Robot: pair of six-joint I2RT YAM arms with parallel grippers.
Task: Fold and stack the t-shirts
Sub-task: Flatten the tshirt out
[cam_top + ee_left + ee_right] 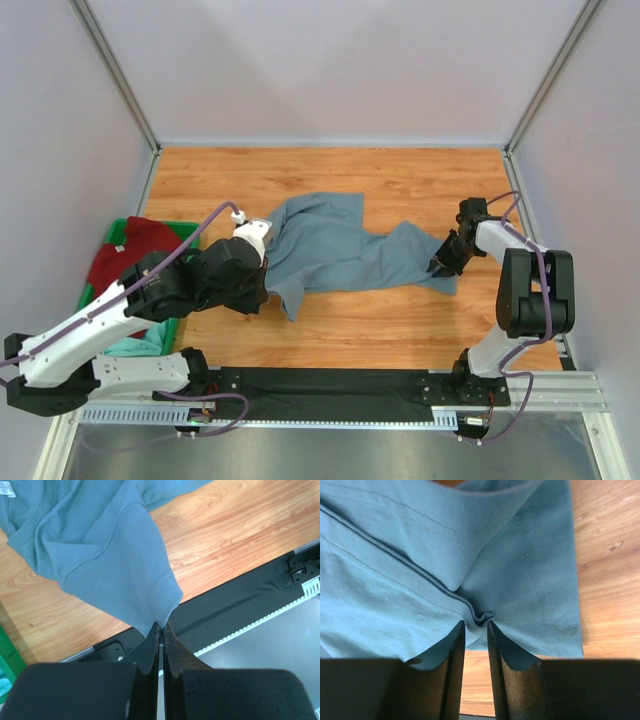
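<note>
The slate grey-blue t-shirt (335,250) lies rumpled and spread across the middle of the wooden table. My left gripper (264,296) is shut on the tip of one sleeve at the shirt's near left; in the left wrist view (161,625) the sleeve (110,560) hangs up from the closed tips. My right gripper (440,265) is part open around a bunched fold of the hem at the shirt's right end (476,622), with the fabric (420,555) stretching away from it. The dark red t-shirt (130,250) and the mint-green t-shirt (138,346) lie in the bin.
A green plastic bin (112,234) stands at the table's left edge beside my left arm. A black base strip (340,385) runs along the near edge. White walls with metal posts enclose the table.
</note>
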